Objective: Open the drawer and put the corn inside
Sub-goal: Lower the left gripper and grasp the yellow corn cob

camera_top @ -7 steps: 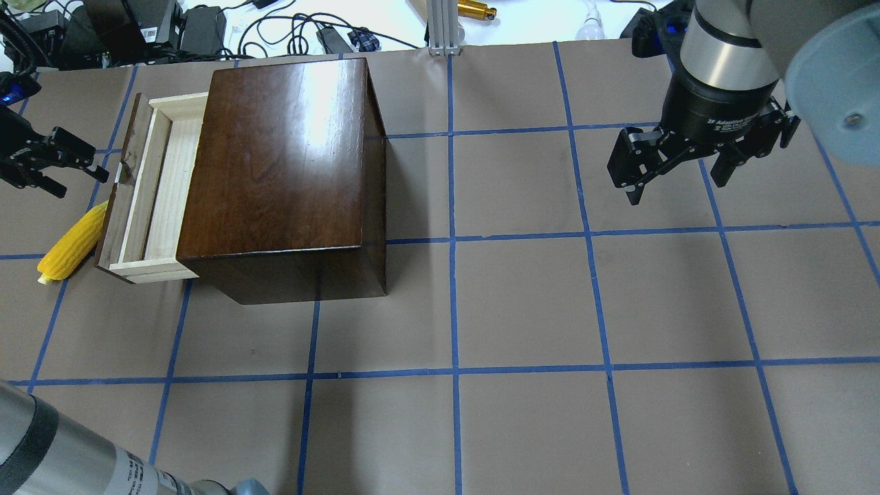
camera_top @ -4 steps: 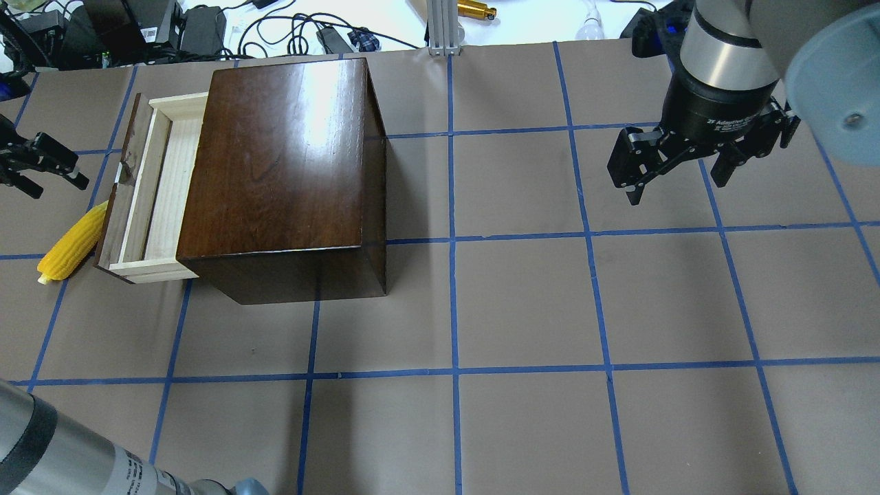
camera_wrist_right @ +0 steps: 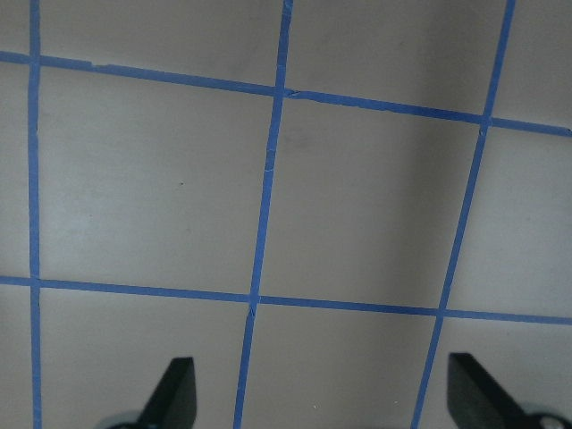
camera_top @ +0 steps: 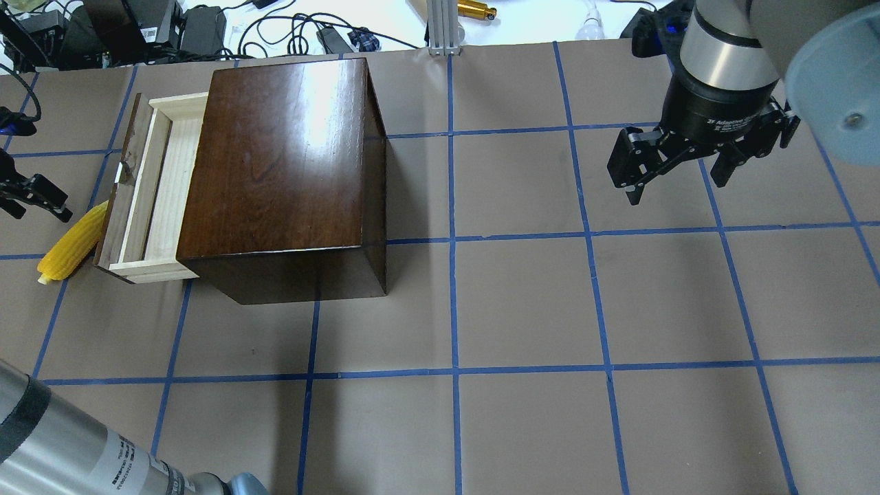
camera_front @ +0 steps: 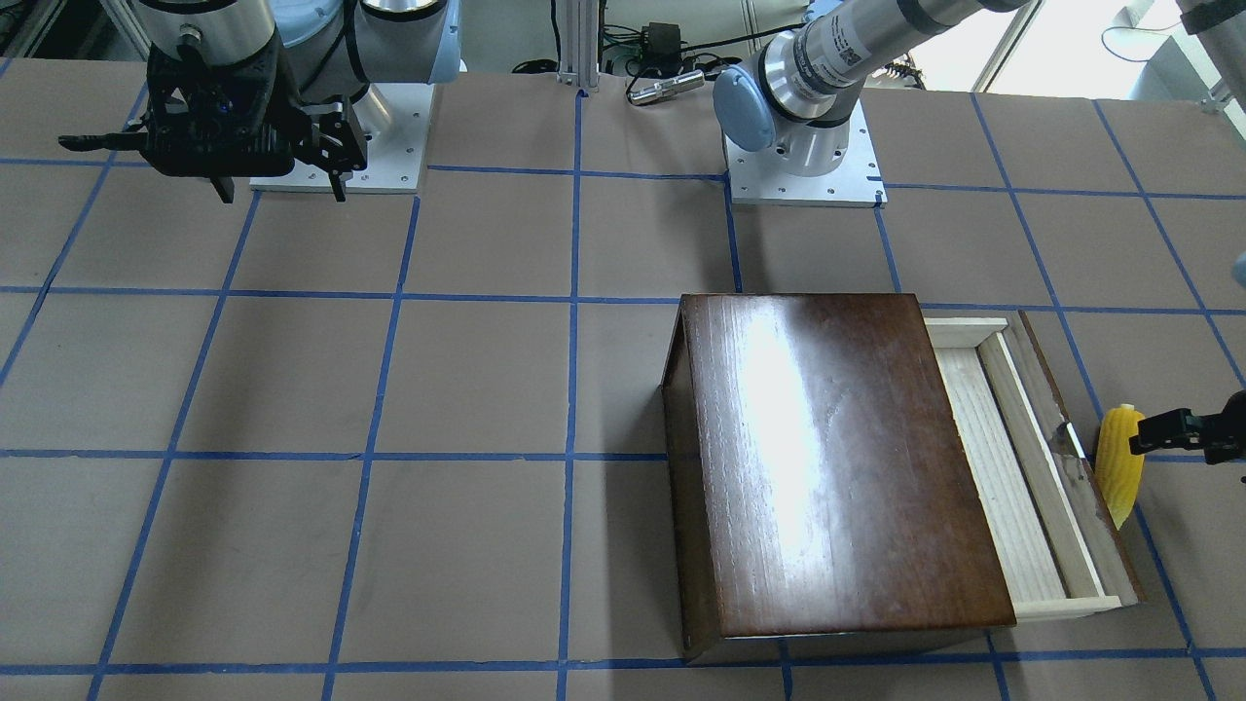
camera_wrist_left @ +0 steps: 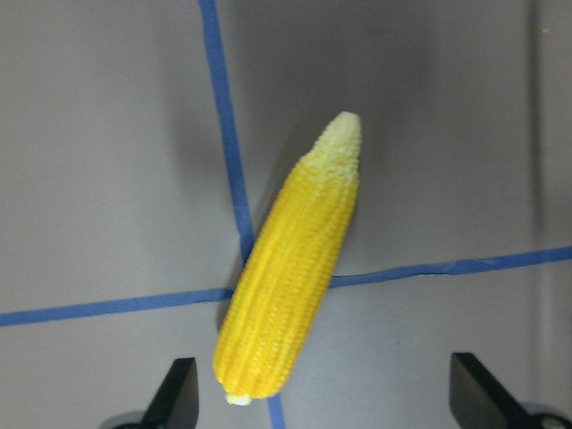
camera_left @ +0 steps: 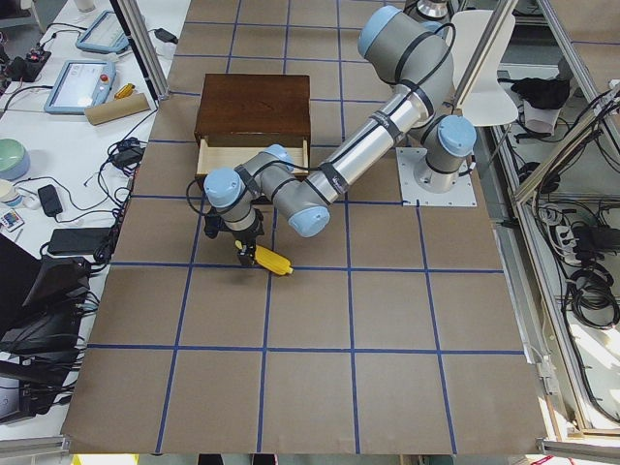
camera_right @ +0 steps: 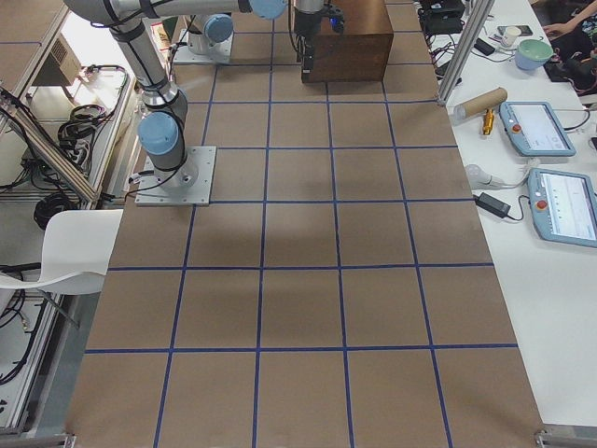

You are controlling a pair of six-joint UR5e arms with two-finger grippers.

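Note:
The glossy dark-brown box [camera_top: 282, 158] stands on the table's left half. Its drawer [camera_top: 165, 185] is pulled partly out to the left, and its pale wooden tray is bare. The yellow corn [camera_top: 72, 242] lies on the table beside the drawer's dark front panel, near its front corner. My left gripper [camera_top: 33, 205] is open and empty at the view's left edge, above the corn. In the left wrist view the corn [camera_wrist_left: 290, 268] lies between and ahead of the two fingertips [camera_wrist_left: 179, 393]. My right gripper [camera_top: 677, 187] is open and empty, far off at the back right.
Cables, power bricks and boxes [camera_top: 137, 27] lie beyond the table's far edge, and an aluminium post [camera_top: 440, 27] stands at the back middle. The brown table carries a blue tape grid [camera_top: 454, 240]. The arm bases [camera_front: 803, 161] are bolted down on the robot's side.
My left gripper has moved away from the drawer's front panel, leftward and toward the corn, partly out of the overhead view. The drawer, the corn and the right arm have not moved.

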